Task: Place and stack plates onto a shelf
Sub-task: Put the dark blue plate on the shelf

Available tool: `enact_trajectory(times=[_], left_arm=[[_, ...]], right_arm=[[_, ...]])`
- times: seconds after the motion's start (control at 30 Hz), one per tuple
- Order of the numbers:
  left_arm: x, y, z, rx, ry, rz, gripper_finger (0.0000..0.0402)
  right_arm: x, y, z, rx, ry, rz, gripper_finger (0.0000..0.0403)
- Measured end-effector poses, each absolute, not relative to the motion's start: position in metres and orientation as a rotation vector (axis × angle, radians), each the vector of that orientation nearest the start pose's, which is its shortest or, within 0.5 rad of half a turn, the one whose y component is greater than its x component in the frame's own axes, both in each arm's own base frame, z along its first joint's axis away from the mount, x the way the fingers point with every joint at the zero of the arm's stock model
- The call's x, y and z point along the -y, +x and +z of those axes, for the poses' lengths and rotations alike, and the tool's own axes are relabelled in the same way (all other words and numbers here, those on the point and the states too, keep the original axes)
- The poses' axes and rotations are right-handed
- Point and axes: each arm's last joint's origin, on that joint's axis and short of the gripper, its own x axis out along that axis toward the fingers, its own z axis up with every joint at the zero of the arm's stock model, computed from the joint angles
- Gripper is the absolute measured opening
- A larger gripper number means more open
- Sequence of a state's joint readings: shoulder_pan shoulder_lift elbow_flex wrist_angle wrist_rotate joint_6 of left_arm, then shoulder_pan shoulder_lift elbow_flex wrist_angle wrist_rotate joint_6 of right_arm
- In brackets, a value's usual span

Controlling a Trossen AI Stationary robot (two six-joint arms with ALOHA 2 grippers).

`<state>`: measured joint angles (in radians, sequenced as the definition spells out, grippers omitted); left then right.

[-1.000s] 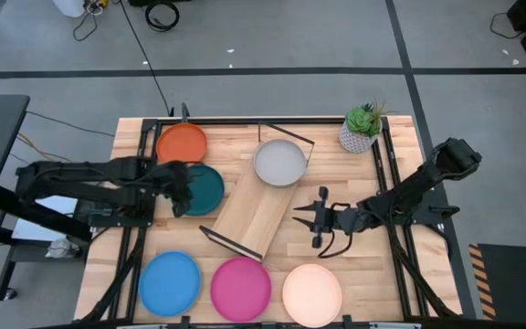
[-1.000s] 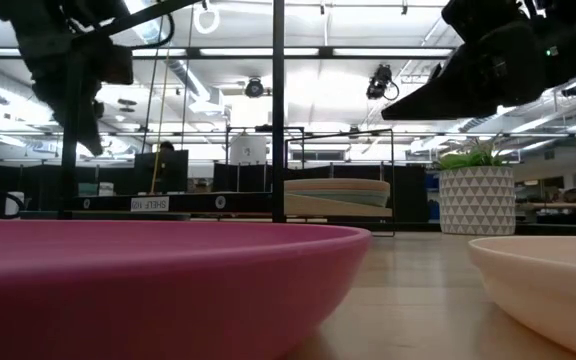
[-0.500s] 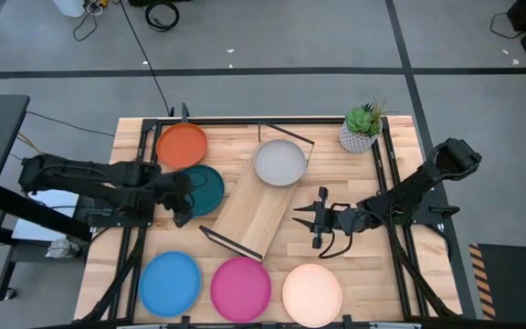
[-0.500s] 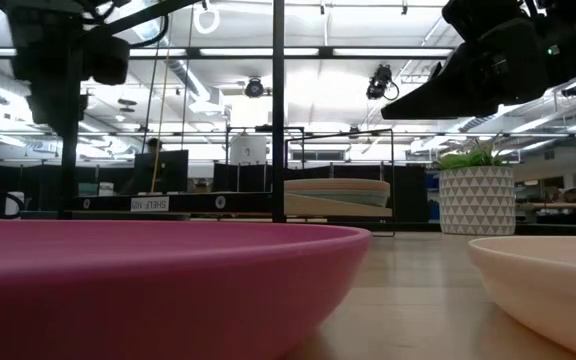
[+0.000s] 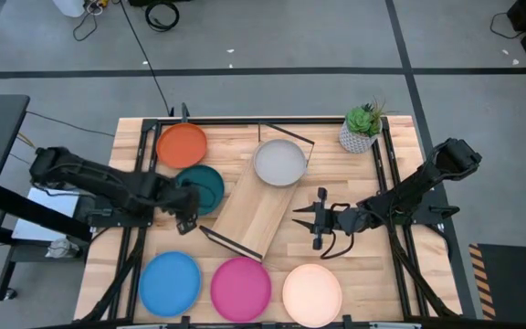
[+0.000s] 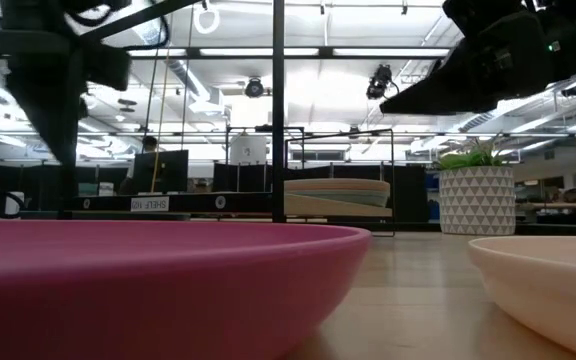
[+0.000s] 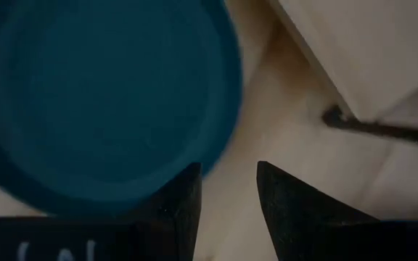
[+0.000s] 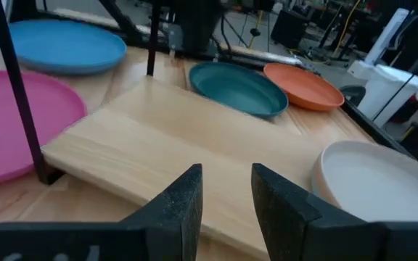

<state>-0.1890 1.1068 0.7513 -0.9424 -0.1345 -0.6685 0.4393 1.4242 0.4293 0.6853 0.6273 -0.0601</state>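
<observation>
My shelf (image 5: 261,206) carries a plate stack (image 5: 278,162) at its one o'clock end. My left gripper (image 5: 186,217), empty, fingers narrowly apart, hovers at the teal plate's (image 5: 203,187) seven o'clock rim. My right gripper (image 5: 310,219), narrowly apart, waits beside the shelf.

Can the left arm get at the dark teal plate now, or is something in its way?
Probably yes. The left gripper hangs at the near edge of the dark teal plate, jaws open and empty. Nothing lies on the plate; the orange plate and the shelf sit beside it, away from that edge.
</observation>
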Motion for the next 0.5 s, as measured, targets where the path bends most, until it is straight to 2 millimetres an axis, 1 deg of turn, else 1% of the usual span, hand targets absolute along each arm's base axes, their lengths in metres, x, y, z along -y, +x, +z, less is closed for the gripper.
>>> enact_trajectory(times=[0.2, 0.37, 0.43, 0.5], left_arm=[[-0.005, 0.191, 0.229, -1.338, -0.357, 0.494, 0.0141], [-0.042, 0.210, 0.240, -1.356, -0.380, 0.497, 0.0141], [-0.057, 0.219, 0.239, -1.381, -0.368, 0.481, 0.0141], [-0.071, 0.225, 0.233, -1.433, -0.331, 0.454, 0.0141]], right_arm=[[-0.092, 0.236, 0.164, -0.271, -0.226, -0.174, 0.0125], [-0.092, 0.236, 0.164, -0.273, -0.225, -0.156, 0.0125], [-0.092, 0.235, 0.164, -0.276, -0.226, -0.154, 0.0125], [-0.093, 0.236, 0.163, -0.278, -0.223, -0.148, 0.0125]])
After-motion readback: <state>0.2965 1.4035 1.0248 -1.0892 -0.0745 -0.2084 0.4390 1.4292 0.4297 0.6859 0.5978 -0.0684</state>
